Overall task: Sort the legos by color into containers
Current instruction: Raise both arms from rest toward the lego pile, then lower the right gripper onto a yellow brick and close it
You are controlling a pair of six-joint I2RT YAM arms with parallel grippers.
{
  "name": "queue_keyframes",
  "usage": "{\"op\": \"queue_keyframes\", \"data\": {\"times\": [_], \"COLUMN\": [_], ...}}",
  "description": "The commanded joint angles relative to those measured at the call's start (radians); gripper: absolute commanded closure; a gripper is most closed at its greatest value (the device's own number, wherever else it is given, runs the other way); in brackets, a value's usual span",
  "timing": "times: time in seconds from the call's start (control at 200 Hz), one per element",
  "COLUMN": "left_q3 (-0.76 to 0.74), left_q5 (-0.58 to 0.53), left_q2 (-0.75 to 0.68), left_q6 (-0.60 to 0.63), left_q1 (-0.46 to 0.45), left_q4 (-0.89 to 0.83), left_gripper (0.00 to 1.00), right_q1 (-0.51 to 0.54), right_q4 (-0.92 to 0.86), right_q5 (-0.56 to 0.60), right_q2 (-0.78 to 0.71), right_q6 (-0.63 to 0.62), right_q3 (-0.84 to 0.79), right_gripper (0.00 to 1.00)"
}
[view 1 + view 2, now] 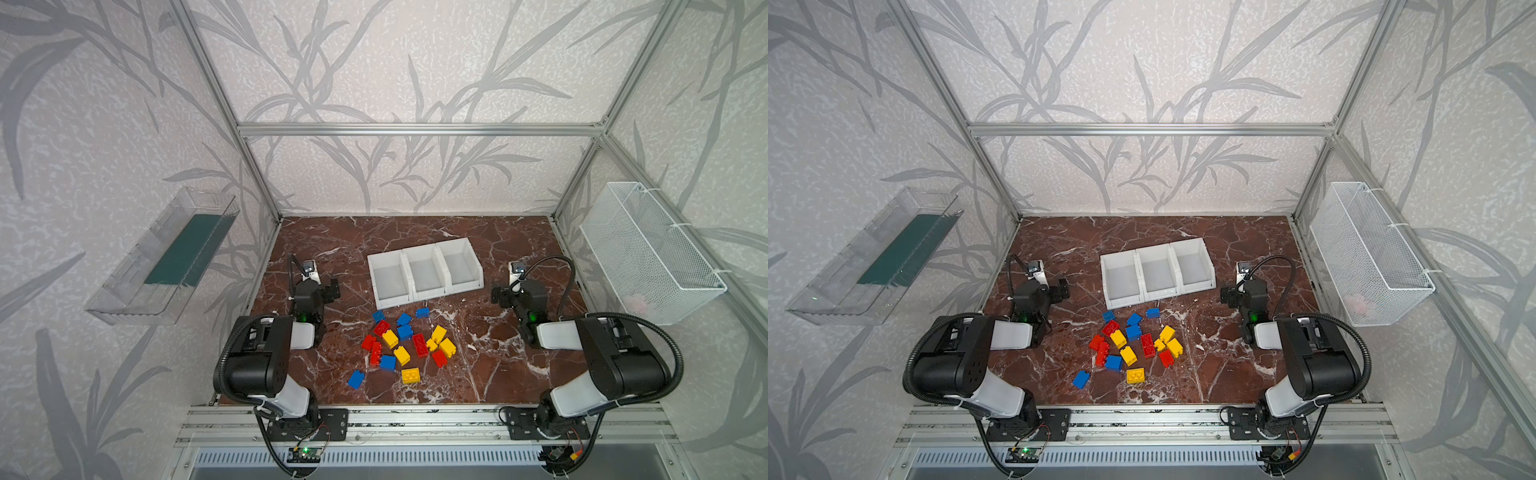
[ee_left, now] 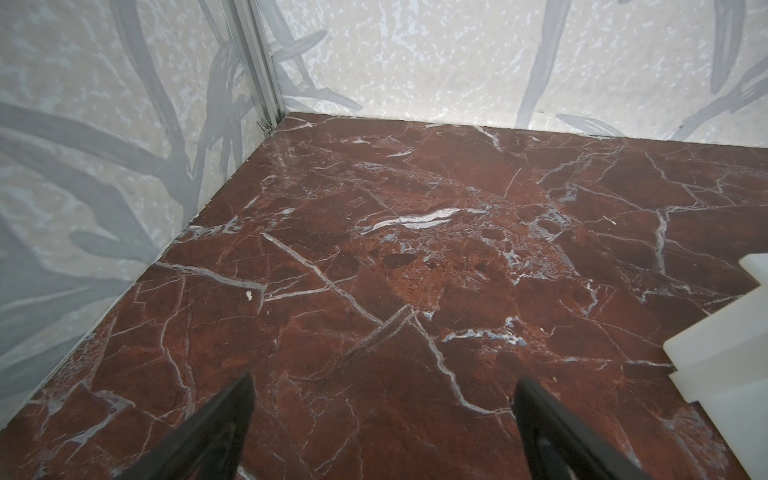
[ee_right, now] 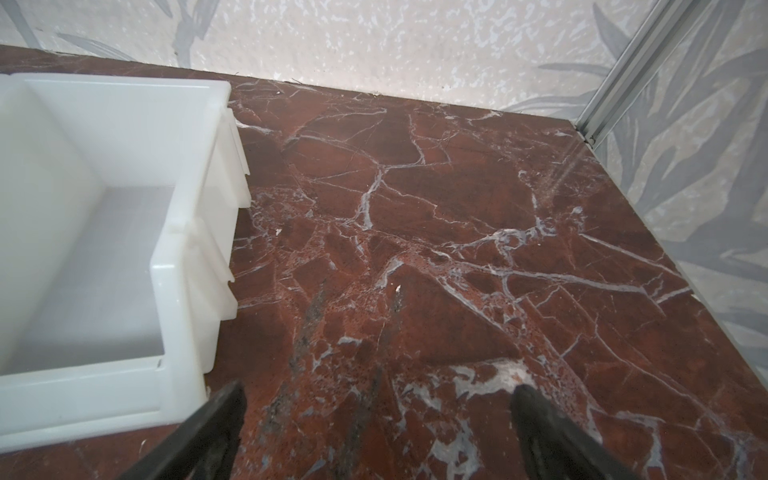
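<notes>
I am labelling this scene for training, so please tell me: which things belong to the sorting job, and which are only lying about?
Belong to the job: red legos, yellow legos, blue legos, three white bins.
Only lying about: clear tray, wire basket.

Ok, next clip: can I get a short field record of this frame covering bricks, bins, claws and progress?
bricks: red, blue and yellow legos in one loose pile on the marble table, in front of the bins
bins: three white bins side by side, all empty
left: left claw open, holding nothing, over bare table
right: right claw open, holding nothing, beside the rightmost bin, not touching it
progress: nothing sorted yet
</notes>
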Motion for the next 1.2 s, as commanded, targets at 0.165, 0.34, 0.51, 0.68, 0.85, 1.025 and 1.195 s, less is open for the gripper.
{"op": "queue_keyframes", "data": {"times": [0.165, 0.34, 0.51, 0.68, 0.85, 1.025, 1.195], "left_q3": [-0.003, 0.045, 0.176, 0.149, 0.106, 0.085, 0.066], "left_q5": [-0.017, -0.078, 0.105, 0.081, 0.087, 0.077, 0.102], "left_q2": [0.003, -0.313, -0.538, -0.662, -0.700, -0.704, -0.695], "left_q6": [0.012, -0.028, -0.111, -0.175, -0.250, -0.261, -0.287], "left_q1": [0.002, -0.023, -0.060, -0.205, -0.302, -0.325, -0.347], "left_q4": [0.041, -0.354, -0.811, -0.950, -1.003, -1.002, -0.977], "left_gripper": [0.01, 0.01, 0.01, 0.01, 0.01, 0.01, 0.01], "right_q1": [0.001, 0.067, 0.240, 0.466, 0.602, 0.698, 0.758], "right_q4": [0.036, -0.548, -1.016, -1.284, -1.364, -1.385, -1.381], "right_q5": [0.003, 0.006, 0.020, 0.065, 0.059, 0.053, 0.052], "right_q2": [-0.016, -0.276, -0.379, -0.300, -0.182, -0.065, 0.031], "right_q6": [-0.005, 0.001, 0.142, 0.293, 0.508, 0.607, 0.679], "right_q3": [0.016, 0.190, 0.373, 0.505, 0.549, 0.585, 0.635], "right_gripper": [0.01, 0.01, 0.01, 0.01, 0.07, 0.10, 0.15]}}
